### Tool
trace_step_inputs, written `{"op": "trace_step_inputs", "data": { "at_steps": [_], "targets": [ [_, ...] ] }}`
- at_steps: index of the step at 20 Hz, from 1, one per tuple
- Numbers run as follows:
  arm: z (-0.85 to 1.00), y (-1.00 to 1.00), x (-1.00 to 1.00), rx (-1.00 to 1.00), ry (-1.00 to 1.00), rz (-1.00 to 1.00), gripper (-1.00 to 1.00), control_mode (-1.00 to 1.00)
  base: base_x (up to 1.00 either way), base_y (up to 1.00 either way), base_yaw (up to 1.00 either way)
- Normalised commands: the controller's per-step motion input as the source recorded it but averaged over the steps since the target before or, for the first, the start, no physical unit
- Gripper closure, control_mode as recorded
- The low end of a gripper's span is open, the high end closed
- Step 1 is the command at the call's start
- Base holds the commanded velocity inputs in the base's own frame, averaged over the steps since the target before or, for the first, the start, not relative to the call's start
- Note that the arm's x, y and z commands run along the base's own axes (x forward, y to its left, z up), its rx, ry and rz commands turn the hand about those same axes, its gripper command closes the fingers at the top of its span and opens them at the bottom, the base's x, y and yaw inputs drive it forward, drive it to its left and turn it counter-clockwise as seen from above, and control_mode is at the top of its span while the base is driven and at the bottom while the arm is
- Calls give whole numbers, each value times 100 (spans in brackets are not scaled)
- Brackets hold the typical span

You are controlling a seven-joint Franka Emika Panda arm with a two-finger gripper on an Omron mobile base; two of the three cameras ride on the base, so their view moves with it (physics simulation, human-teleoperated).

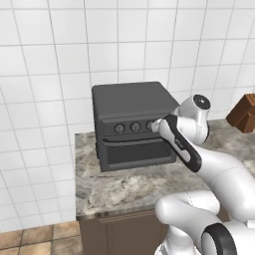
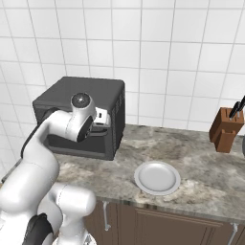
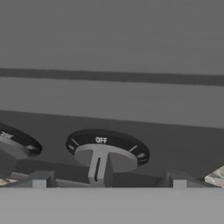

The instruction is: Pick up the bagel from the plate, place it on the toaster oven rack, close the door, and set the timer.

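Observation:
The dark grey toaster oven [image 1: 130,102] stands on the counter with its door [image 1: 138,153] shut, so the rack and the bagel are hidden. My gripper [image 1: 155,125] [image 2: 107,124] is at the rightmost of three knobs on the control strip. In the hand view that knob [image 3: 107,158] sits between my fingertips [image 3: 41,179], its pointer at the OFF mark [image 3: 101,140]. The gripper [image 3: 110,180] is open, its fingers standing wider than the knob. The white plate [image 2: 157,178] lies bare on the counter to the right of the oven.
A brown wooden knife block [image 2: 224,128] [image 1: 244,113] stands at the back right of the marble counter [image 1: 124,187]. A second knob [image 3: 15,146] shows at the left of the hand view. White tiled wall behind the oven.

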Motion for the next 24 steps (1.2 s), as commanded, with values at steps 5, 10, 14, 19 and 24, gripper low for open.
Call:
{"op": "trace_step_inputs", "data": {
  "at_steps": [5, 10, 14, 19, 24],
  "targets": [
    [17, 0, 30, 0, 0, -3, -100, -100, 0, 0, 0],
    [22, 0, 29, 0, 0, -4, -100, -100, 0, 0, 0],
    [40, 0, 15, 0, 0, -1, -100, -100, 0, 0, 0],
    [58, -1, 1, 0, -2, 0, -100, -100, 0, 0, 0],
    [53, 0, 0, 0, -7, 0, -100, -100, 0, 0, 0]
  ]
}}
